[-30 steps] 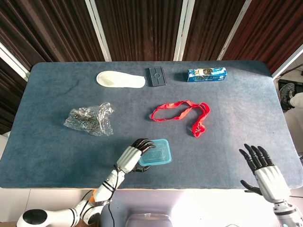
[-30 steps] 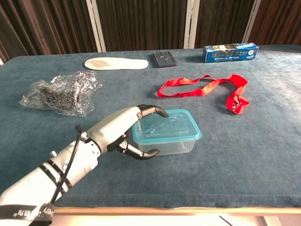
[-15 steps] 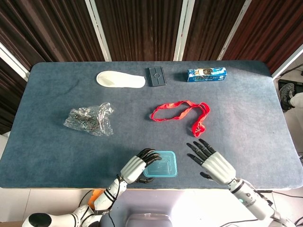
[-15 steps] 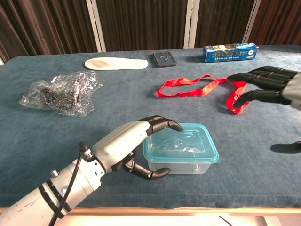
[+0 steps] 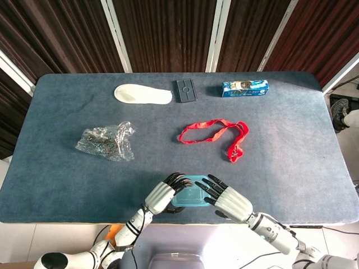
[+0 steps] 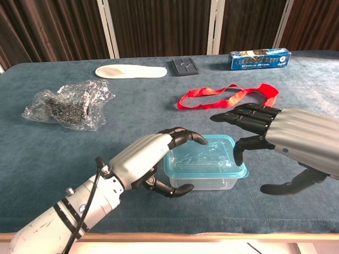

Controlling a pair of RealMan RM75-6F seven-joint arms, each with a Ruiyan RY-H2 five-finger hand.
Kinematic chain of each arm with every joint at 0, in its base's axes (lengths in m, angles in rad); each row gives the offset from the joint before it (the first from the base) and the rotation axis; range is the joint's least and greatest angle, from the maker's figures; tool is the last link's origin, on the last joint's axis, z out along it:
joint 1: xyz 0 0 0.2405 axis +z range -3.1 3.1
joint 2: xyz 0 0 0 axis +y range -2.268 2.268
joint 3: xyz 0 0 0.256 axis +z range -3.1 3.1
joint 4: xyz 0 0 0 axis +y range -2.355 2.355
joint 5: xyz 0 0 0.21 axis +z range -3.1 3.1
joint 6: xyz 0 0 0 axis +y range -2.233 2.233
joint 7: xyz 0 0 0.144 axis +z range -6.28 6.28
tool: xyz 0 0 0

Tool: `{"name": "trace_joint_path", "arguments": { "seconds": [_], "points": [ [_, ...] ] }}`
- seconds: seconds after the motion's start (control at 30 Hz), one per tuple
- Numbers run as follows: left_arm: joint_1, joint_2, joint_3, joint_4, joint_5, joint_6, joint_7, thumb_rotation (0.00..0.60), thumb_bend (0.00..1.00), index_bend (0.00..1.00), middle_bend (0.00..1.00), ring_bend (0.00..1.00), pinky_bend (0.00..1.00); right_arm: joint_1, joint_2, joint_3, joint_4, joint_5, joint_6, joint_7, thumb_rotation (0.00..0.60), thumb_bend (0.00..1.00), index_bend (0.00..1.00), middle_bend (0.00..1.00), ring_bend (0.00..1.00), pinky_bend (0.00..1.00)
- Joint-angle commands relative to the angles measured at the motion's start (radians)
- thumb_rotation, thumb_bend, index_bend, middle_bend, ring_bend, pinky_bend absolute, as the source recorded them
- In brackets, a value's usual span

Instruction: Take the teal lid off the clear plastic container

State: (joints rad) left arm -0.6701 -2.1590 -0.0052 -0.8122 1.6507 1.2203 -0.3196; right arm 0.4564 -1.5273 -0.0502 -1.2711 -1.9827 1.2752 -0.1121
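The clear plastic container [image 6: 212, 181] with its teal lid [image 6: 204, 159] stands near the table's front edge, lid on. My left hand [image 6: 151, 159] grips its left end, with fingers curled over the lid and the thumb under against the side wall. My right hand [image 6: 286, 137] hovers at the container's right end with its fingers apart and nothing in it; one fingertip hangs just off the lid's right rim. From the head view the lid [image 5: 192, 196] shows between the left hand [image 5: 162, 196] and the right hand [image 5: 230, 203].
A red ribbon [image 5: 216, 133] lies just beyond the container. A crumpled plastic bag [image 5: 106, 140] sits at the left. A white insole [image 5: 142, 94], a dark flat plate [image 5: 185, 90] and a blue box [image 5: 244, 88] line the far edge. The table's front edge [image 6: 212, 233] is close.
My left hand has drawn the container toward the front edge and a little right. My right hand has swung in from the right to the container's right end.
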Motion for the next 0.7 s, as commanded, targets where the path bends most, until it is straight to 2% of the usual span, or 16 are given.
{"name": "trace_joint_path", "arguments": {
  "seconds": [0.03,0.7],
  "points": [
    [0.001,-0.001,0.005,0.002,0.003,0.001,0.002,0.6,0.41,0.22,0.45,0.28,0.4,0.009,-0.014,0.002,0.007,0.009,-0.001,-0.01,0.6,0.33,0.57,0.08,0.0,0.0],
    [0.002,-0.003,0.017,0.004,0.009,0.006,-0.002,0.6,0.41,0.22,0.45,0.28,0.4,0.044,-0.081,0.002,0.025,0.07,-0.002,-0.052,0.6,0.33,0.6,0.09,0.0,0.0]
  ]
}}
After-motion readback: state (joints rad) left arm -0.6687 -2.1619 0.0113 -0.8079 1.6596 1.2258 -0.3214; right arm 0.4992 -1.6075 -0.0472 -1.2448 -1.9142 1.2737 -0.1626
